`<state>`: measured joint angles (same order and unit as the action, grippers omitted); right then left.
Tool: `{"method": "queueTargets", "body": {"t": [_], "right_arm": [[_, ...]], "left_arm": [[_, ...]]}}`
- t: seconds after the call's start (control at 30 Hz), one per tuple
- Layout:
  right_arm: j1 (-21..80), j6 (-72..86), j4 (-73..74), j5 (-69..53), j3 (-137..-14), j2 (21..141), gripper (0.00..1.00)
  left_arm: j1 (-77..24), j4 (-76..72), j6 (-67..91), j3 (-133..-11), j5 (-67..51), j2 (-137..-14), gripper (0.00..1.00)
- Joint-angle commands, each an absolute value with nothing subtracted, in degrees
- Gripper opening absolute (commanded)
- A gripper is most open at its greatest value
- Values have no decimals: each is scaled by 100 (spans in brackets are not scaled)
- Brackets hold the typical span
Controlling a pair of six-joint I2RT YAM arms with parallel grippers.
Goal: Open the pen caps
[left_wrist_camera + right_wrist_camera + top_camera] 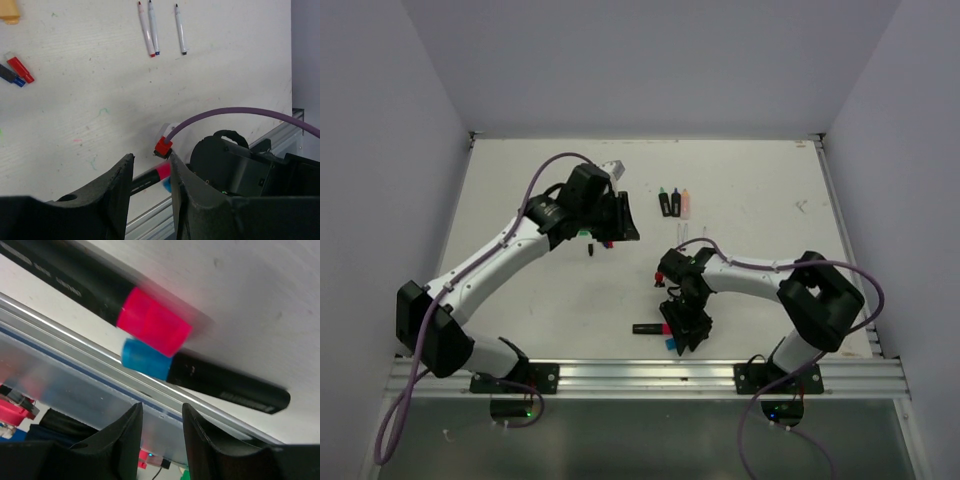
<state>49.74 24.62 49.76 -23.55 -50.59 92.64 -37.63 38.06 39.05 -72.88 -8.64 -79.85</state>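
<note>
My left jaws and right jaws stand apart, empty. The pink cap [155, 321] and blue cap [146, 359] lie close together; my right jaws might nip both.

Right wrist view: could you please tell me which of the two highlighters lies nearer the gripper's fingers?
The blue-capped highlighter: its blue cap sits just beyond the right gripper, whereas the pink-capped highlighter lies farther off, behind it.
</note>
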Motion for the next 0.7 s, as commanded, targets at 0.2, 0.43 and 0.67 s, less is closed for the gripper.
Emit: {"method": "queueTargets", "body": {"t": [0.2,0.43,0.67], "right_arm": [[4992,2610,4316,-2154,-5870,10089,42],[4975,2593,4561,-1389,-6731,10731,42],[4782,2303,4798,-1450,-7619,10819,43]], "left_arm": [[-3270,4377,3024,-8446,-1608,-8543,39],[-2971,4500,2804,-8596,-1767,-8517,39],[-2690,4518,2689,-8596,-1758,-8490,40]]}}
